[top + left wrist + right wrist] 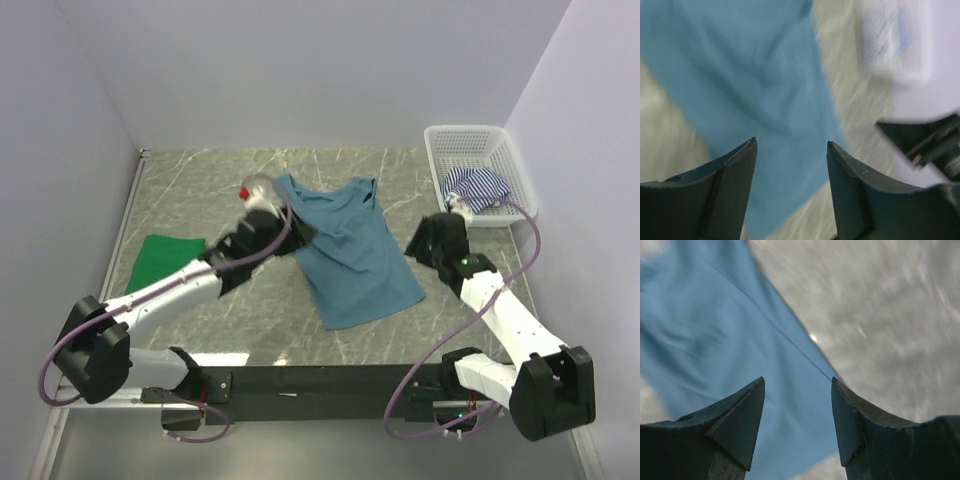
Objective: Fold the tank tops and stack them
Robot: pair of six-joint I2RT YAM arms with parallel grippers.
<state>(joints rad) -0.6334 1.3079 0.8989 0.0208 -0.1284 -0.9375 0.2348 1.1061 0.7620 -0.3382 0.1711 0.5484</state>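
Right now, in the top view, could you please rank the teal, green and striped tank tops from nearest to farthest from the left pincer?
1. Teal tank top, directly under the left pincer.
2. Green tank top, folded, to its left.
3. Striped tank top, in the basket, far right.

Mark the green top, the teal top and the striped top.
green top (165, 260): top view, middle of the folded cloth.
teal top (355, 255): top view, middle of its body.
striped top (478, 187): top view, middle of the bunched heap.
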